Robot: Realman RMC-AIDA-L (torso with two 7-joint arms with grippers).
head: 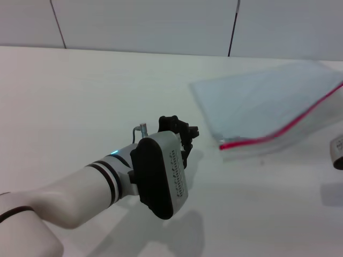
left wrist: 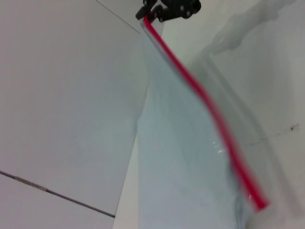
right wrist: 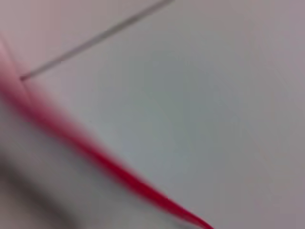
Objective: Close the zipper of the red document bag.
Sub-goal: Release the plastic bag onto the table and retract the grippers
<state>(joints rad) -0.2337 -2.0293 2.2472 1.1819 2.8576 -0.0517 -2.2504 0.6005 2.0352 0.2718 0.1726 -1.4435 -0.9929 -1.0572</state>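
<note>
Zipper [head: 278,132] runs diagonally along our red document bag [head: 257,101], lying right of the left gripper [head: 187,140], whose grip we cannot tell; right gripper [left wrist: 169,8] apparently pinches its far end.

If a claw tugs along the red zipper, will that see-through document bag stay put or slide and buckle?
The red document bag looks thin and flat, so it is probably light and floppy. On the smooth white table it may slide unless pinned. The zipper edge already bows slightly, so it could buckle under a pull.
</note>
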